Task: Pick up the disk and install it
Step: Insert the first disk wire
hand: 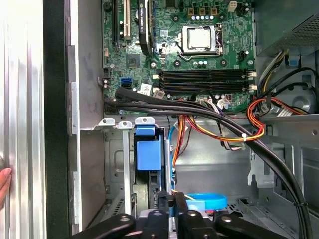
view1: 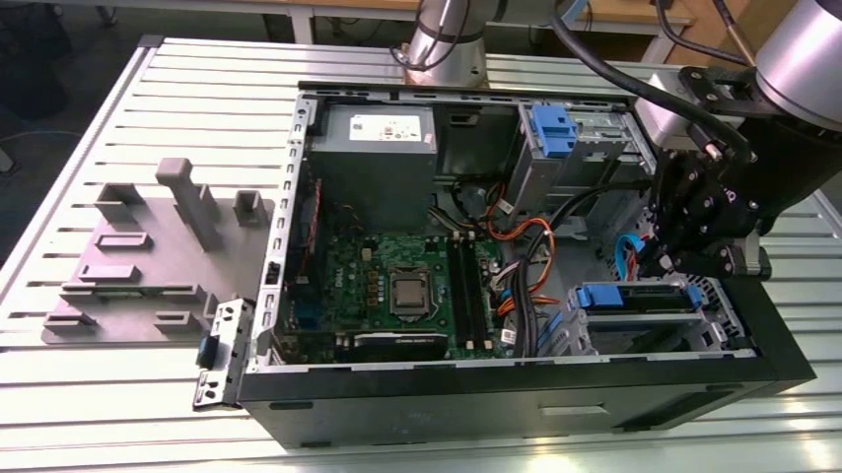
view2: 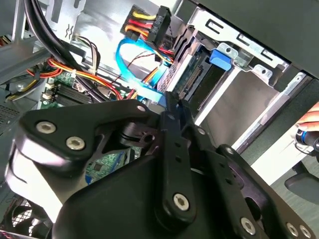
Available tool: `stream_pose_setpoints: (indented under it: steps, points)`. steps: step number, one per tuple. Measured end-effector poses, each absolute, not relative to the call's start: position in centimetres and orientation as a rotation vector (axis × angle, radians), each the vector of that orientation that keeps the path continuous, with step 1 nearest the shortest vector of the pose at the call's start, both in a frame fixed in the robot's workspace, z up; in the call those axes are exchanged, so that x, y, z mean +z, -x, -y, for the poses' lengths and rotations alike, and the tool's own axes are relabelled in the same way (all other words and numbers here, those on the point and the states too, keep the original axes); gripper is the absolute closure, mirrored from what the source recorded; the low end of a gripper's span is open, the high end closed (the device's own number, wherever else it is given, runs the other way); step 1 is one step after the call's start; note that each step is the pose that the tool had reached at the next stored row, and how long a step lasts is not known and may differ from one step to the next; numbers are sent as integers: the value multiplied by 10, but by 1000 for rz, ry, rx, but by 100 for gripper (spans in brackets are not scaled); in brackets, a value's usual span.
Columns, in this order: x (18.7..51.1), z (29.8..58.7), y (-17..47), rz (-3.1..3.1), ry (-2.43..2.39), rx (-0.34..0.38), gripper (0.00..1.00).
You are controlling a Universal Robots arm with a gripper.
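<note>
The disk [view1: 637,297], in its blue carrier frame, lies in the drive bay at the case's near corner on the exterior view's right. In the first wrist view, the carrier's blue tab [hand: 148,154] sits in the bay's slot, straight ahead of my gripper [hand: 173,203]. The second wrist view shows the disk's connector edge [view2: 192,79] just beyond the gripper [view2: 172,102]. The black fingers are together with nothing between them. In the exterior view, the gripper [view1: 671,264] hangs just above the bay.
The open case [view1: 526,389] lies on a slatted metal table, with the motherboard [view1: 394,286] and power-supply box [view1: 373,148] inside. A blue data cable [view2: 130,62] and bundled wires [hand: 219,130] run near the bay. A person's hand [hand: 3,183] rests beside the case. A grey fixture [view1: 145,256] stands on the exterior view's left.
</note>
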State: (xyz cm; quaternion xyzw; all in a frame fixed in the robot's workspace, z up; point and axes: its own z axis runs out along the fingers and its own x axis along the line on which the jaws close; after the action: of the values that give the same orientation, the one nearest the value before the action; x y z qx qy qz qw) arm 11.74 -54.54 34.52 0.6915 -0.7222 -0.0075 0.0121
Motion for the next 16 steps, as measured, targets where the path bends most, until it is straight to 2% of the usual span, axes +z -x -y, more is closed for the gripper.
stream_pose_setpoints:
  steps: [1, 16]
  points:
    - [345, 545, -117, 2252, -2156, -23, 84]
    - [343, 551, -117, 2210, -2209, -10, 84]
